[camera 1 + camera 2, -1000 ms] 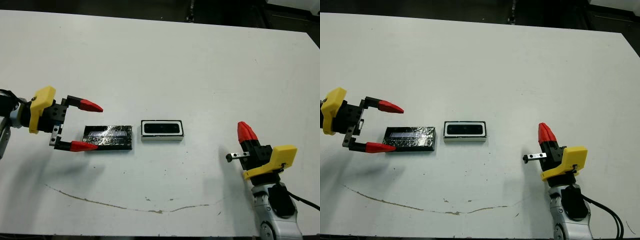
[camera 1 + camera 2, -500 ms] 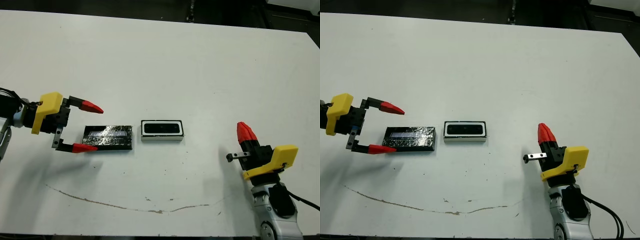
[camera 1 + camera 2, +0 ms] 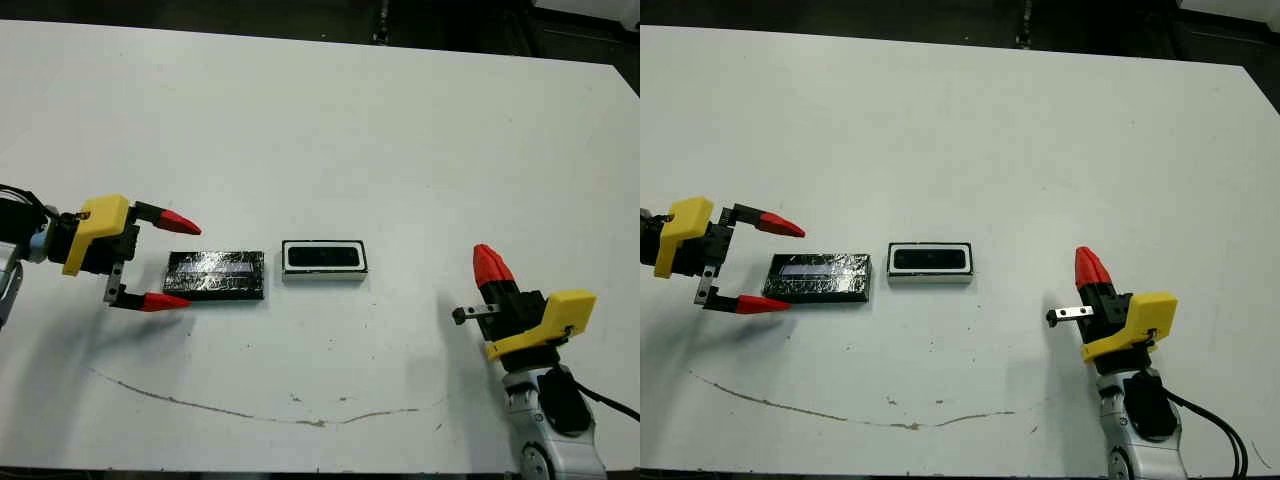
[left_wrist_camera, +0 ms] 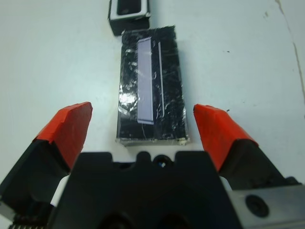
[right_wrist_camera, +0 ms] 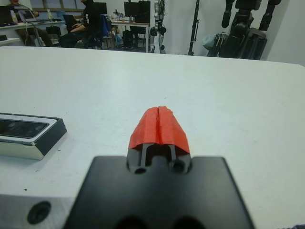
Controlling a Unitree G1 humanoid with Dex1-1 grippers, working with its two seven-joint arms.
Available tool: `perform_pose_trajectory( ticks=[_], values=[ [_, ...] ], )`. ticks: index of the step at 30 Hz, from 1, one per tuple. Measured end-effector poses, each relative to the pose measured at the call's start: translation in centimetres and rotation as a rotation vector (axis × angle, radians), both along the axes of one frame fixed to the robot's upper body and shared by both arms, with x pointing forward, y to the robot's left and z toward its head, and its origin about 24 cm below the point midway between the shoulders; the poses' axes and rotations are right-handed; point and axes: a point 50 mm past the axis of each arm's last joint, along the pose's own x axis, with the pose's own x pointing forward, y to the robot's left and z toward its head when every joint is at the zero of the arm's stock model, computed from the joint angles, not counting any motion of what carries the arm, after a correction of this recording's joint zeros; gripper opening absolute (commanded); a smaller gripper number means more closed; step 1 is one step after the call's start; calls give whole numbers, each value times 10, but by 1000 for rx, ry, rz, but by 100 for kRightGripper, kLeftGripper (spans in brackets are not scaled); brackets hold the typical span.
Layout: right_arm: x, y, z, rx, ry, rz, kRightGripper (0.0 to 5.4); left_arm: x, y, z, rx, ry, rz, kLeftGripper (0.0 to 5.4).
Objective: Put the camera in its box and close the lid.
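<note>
The white box (image 3: 323, 273) lies mid-table with the black camera (image 3: 323, 257) resting in its hollow. Just left of it the glossy black lid (image 3: 215, 274) with a pale stripe lies flat on the table. My left gripper (image 3: 178, 263) is open, and its red fingertips flank the lid's left end without touching it. In the left wrist view the lid (image 4: 151, 95) lies between the spread fingers, with the box (image 4: 128, 14) beyond it. My right gripper (image 3: 490, 265) stands shut and empty at the near right, well away from the box (image 5: 28, 136).
A thin brown smear (image 3: 250, 410) runs across the white table (image 3: 400, 140) near its front edge. Beyond the far edge, the right wrist view shows seated people (image 5: 86, 24), desks and tripod stands.
My left gripper has shifted slightly toward the near edge and its wrist has turned a little; it stays open around the lid's left end. Lid, box and right gripper have not moved.
</note>
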Motion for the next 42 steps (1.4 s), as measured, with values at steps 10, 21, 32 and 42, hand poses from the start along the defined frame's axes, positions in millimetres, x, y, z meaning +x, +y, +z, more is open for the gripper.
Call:
perform_pose_trajectory(
  ticks=[10,21,32,42],
  values=[
    [0,0,0,-2,2,3,3,2,7,-13,-49,153,128,540],
    [0,0,-1,-6,5,4,0,2,5,-11,-66,191,168,501],
    [0,0,-2,-7,8,6,0,1,0,-9,-55,151,200,340],
    [-1,0,-2,-9,9,8,0,0,5,-16,-136,171,219,317]
  ],
)
